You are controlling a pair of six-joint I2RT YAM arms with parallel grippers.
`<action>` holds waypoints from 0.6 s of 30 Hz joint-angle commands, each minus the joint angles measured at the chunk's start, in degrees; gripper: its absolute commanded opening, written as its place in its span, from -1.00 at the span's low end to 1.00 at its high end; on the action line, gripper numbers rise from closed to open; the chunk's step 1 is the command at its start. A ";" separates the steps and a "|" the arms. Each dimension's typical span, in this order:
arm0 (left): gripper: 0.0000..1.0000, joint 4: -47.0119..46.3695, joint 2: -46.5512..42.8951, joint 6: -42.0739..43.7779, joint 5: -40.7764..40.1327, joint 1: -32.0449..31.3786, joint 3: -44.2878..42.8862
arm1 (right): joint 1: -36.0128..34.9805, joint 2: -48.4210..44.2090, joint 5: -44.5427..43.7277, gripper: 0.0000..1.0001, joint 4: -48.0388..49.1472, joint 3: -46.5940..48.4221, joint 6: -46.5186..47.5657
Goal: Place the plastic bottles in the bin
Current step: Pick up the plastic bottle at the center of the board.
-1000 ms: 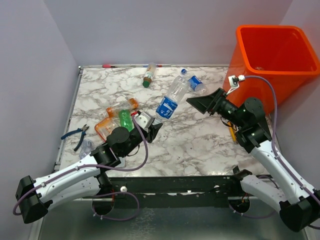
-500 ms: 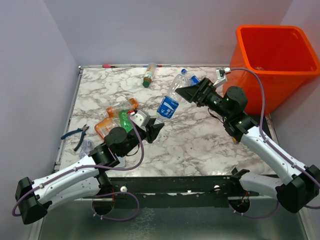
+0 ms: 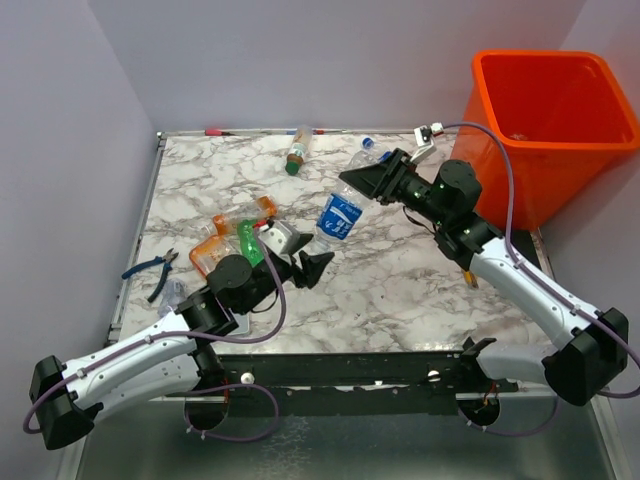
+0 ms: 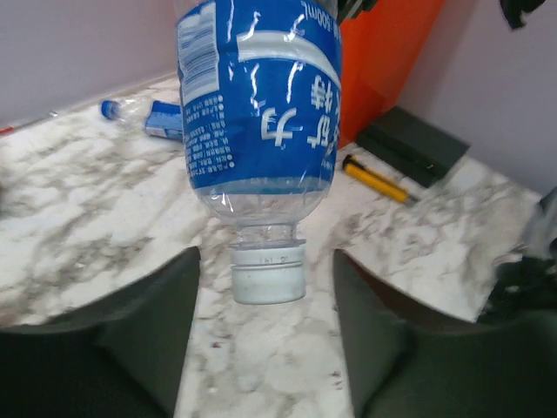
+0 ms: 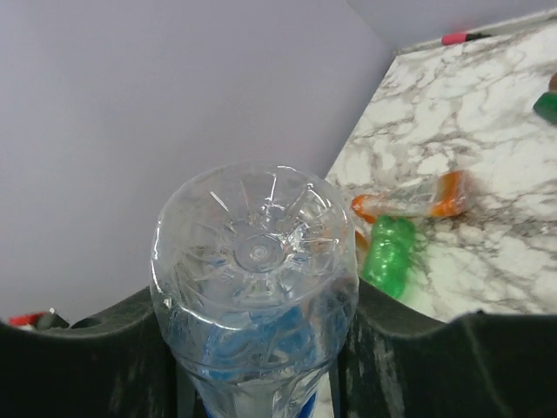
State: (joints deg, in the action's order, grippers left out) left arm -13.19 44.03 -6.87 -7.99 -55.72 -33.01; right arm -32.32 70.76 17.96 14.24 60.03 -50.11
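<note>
A clear plastic bottle with a blue label [image 3: 340, 215] hangs tilted above the table, cap end down. My right gripper [image 3: 352, 181] is shut on its ribbed base [image 5: 252, 261], one finger pressed against each side. My left gripper [image 3: 318, 262] is open just below it, and the white cap [image 4: 267, 274] sits between its fingers with a gap on both sides. Orange and green bottles [image 3: 235, 238] lie in a heap at the left. A brown bottle [image 3: 297, 152] and a crushed blue-labelled one [image 4: 157, 117] lie near the back. The orange bin [image 3: 520, 180] stands at the far right.
Blue-handled pliers [image 3: 152, 268] lie by the table's left edge. A red pen [image 3: 220, 131] rests along the back edge. A yellow-handled tool [image 4: 379, 180] and a black block [image 4: 413, 144] lie near the bin. Grey walls close in the left and back.
My right gripper swung left from beside the bin to the bottle's base and closed on it. My left gripper has let go of the cap and now sits slightly higher.
</note>
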 commanded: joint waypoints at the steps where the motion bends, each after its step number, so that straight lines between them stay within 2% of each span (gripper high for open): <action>1: 0.87 0.61 -2.93 -2.11 -2.10 -0.23 -1.09 | -0.36 -4.19 2.62 -0.27 -0.97 0.68 10.34; 2: 0.97 1.39 -3.57 -3.09 -2.53 -0.18 -1.47 | -0.41 -5.86 3.08 -0.30 -1.38 0.58 14.22; 5: 0.98 5.29 -5.09 -8.71 -2.60 -0.17 -4.12 | -2.32 -12.33 0.18 -0.40 -2.21 -1.03 30.45; 9: 0.99 9.17 -3.66 -18.87 4.52 -0.01 -8.00 | -6.26 -21.34 -8.17 -0.54 4.43 -6.72 52.63; 12: 0.98 3.62 -1.96 -28.07 12.93 0.05 -6.87 | -8.95 -25.26 -8.91 -0.65 10.18 -10.51 69.77; 14: 0.98 -2.89 -1.20 -33.24 16.56 0.31 -5.51 | -11.29 -27.02 -8.87 -0.68 10.24 -11.24 78.82; 18: 0.98 -6.33 0.63 -40.30 20.23 3.28 -7.06 | -18.88 -30.02 -13.35 -0.70 8.28 -14.73 96.78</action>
State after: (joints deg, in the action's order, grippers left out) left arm -13.02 42.83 -34.76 3.60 -55.29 -39.46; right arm -45.21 42.33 10.44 22.63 49.30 20.69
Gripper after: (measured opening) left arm 0.991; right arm 0.504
